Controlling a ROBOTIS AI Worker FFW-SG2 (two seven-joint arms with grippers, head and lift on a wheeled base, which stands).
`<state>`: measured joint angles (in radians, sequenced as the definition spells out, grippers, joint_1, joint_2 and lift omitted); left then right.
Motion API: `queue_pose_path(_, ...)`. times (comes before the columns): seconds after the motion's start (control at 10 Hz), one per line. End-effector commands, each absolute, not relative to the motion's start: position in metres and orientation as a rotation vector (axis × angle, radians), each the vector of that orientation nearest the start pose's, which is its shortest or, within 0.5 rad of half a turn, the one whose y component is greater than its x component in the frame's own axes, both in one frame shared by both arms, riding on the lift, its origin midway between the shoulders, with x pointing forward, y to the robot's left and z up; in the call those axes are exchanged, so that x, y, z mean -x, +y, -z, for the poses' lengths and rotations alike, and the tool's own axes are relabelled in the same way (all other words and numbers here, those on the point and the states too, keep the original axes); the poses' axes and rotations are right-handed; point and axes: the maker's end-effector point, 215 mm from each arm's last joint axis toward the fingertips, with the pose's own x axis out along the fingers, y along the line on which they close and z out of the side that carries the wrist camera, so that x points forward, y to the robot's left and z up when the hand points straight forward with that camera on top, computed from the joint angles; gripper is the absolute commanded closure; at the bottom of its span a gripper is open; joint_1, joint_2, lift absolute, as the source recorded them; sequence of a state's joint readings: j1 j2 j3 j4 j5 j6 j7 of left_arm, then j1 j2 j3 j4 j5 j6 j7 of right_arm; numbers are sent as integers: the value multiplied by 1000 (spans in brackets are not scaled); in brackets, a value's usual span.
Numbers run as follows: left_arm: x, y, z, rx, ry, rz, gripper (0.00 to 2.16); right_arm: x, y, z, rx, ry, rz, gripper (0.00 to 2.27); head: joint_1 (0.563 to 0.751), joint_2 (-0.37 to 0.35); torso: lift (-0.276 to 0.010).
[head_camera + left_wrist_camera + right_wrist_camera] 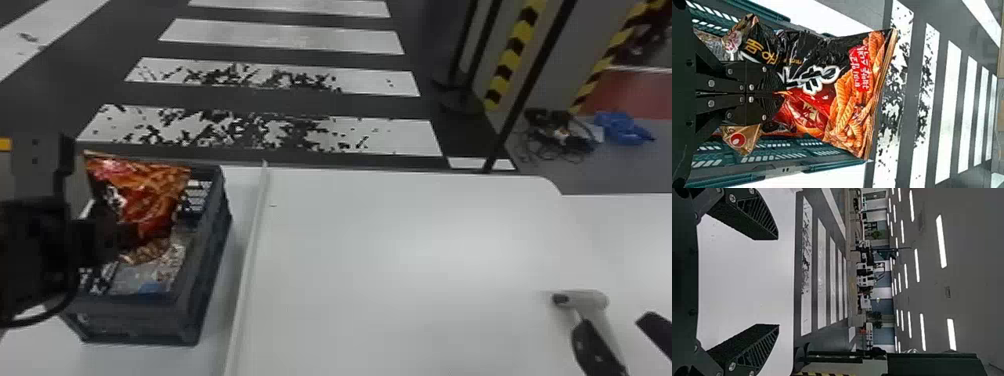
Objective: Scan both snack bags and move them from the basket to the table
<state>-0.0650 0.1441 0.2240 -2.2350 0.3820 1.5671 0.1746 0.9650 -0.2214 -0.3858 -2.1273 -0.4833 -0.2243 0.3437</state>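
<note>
One snack bag [145,192] is poking from the basket [140,322], head view's eight o'clock; my left gripper [775,94] is pinching it, right gripper [778,282] hanging spread. I'm favouring a gentle, straight lift.

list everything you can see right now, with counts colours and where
snack bag: one, black, red and orange, in the left gripper at the basket
second packet: one, mostly grey with a blue patch, inside the basket
basket: one, dark blue-green, left side
scanner: one, pale grey with a dark tip, right side of the table
table: white, under basket and scanner
floor stripes: several, white, beyond the table
hazard tape: two strips, yellow and black, far right
cables: tangled, dark, floor at far right
blue bundle: one, blue, beside the cables
left gripper: one, black, shut on the snack bag
right gripper: one, black, open, near the scanner
</note>
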Motion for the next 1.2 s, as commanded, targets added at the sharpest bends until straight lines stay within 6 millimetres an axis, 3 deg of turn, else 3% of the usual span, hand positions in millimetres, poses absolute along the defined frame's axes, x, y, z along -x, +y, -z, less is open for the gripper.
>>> queue_pose_path(0.0, -474, 300, 361, 65, 795, -53, 1663, -301, -362, 333, -46, 81, -130, 134, 695, -79, -98)
queue_pose_path(0.4, -471, 249, 318, 73, 693, 72, 1663, -298, -359, 333, -49, 81, -124, 134, 695, -123, -98)
queue_pose_path(0.7, -478, 186, 294, 64, 645, 208, 1663, -298, -355, 335, -53, 80, -122, 134, 695, -186, -98)
queue_pose_path(0.9, -487, 136, 296, 43, 658, 300, 1663, -298, -356, 335, -53, 80, -118, 134, 695, -255, -98)
queue_pose_path(1.1, -488, 79, 314, 15, 712, 381, 1663, -297, -356, 335, -55, 80, -116, 134, 695, -310, -98)
